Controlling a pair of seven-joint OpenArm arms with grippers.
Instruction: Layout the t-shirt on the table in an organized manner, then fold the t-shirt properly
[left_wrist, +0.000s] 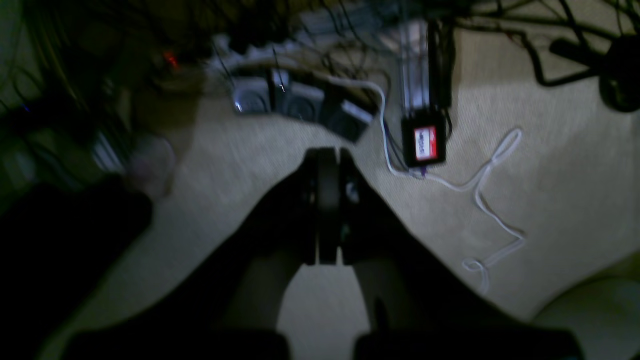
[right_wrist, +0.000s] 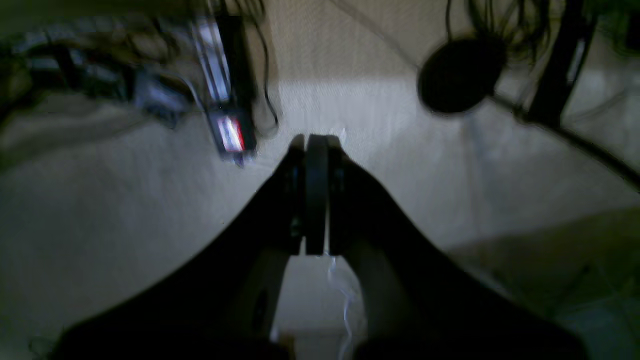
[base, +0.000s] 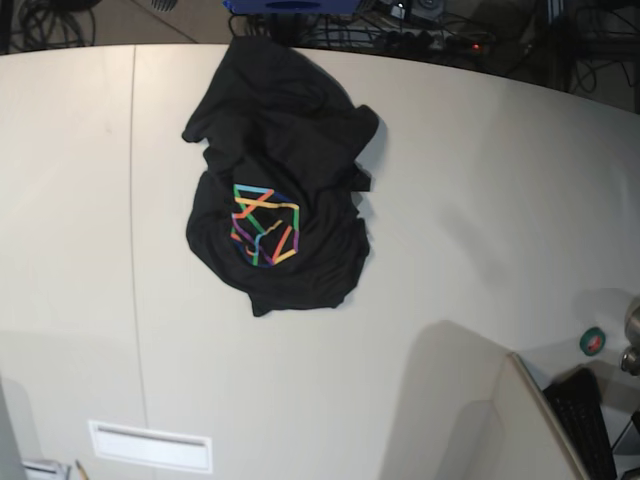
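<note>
The wide off-white, smooth matte worktop fills most of the base view, with a thin dark seam line running down its left part and a curved far edge. A large black short-sleeved cloth t-shirt lies crumpled on it, well toward the far edge and just right of the seam, its rainbow-coloured geometric line graphic facing up. A small white rectangular vent panel sits flush in the near left area.

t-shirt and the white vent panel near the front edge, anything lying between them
Nothing: in the base view only bare table separates the crumpled t-shirt from the vent panel.
</note>
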